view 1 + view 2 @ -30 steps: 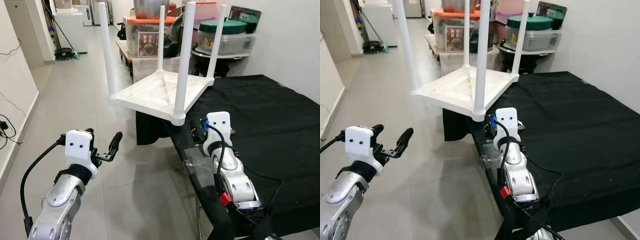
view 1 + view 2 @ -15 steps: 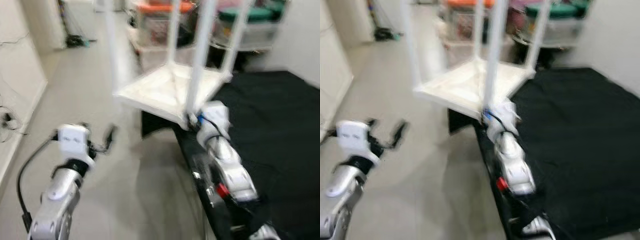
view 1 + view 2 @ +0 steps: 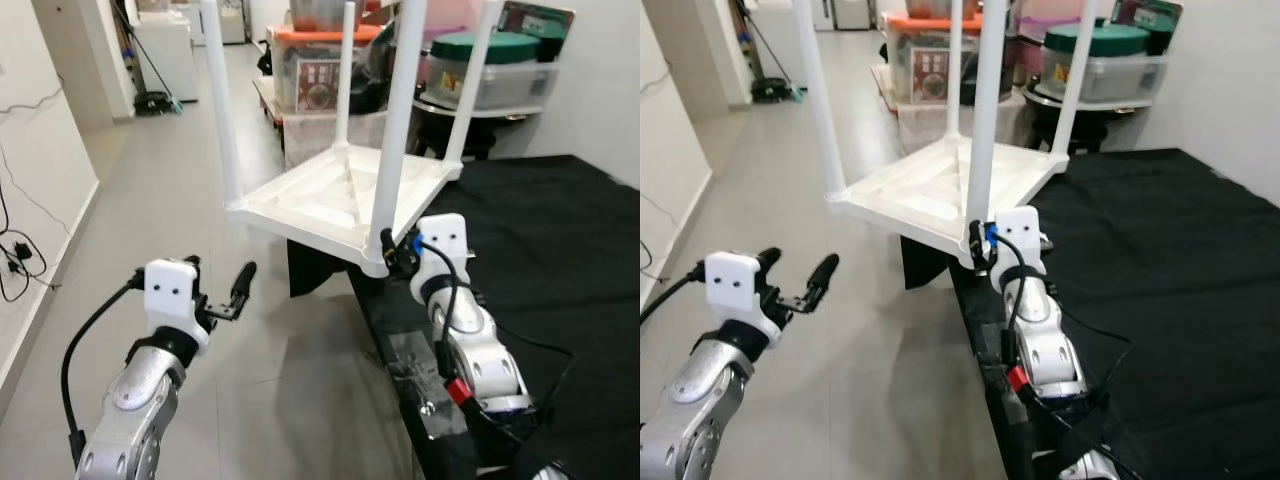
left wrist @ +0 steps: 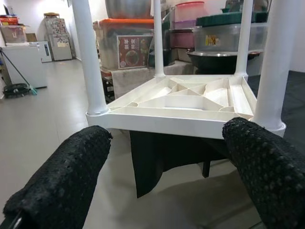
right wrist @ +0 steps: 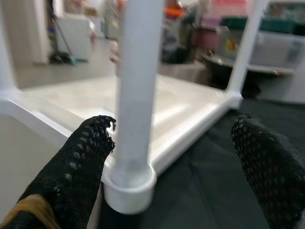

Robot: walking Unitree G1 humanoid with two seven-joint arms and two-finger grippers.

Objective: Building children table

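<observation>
A white plastic children table (image 3: 340,195) lies upside down with its legs pointing up. It rests on the corner of a black-covered table (image 3: 560,250) and overhangs the floor. My right gripper (image 3: 393,256) is open at the corner that carries the nearest leg (image 3: 400,130). In the right wrist view that leg (image 5: 136,86) stands just ahead, closer to one finger (image 5: 81,157) than to the other. My left gripper (image 3: 220,285) hangs open over the floor, to the left of and below the table. Its fingers (image 4: 62,176) point at the table's underside (image 4: 190,100) and hold nothing.
Storage boxes and covered pots (image 3: 480,70) are stacked behind the table. A white appliance (image 3: 170,50) stands at the back left and cables (image 3: 15,260) lie by the left wall. Clear plastic (image 3: 415,350) is taped at the black table's edge. Grey floor lies open to the left.
The camera shifted and blurred in between. My right gripper has moved forward, closer to the corner under the nearest leg. The left arm keeps about the same pose, still open.
</observation>
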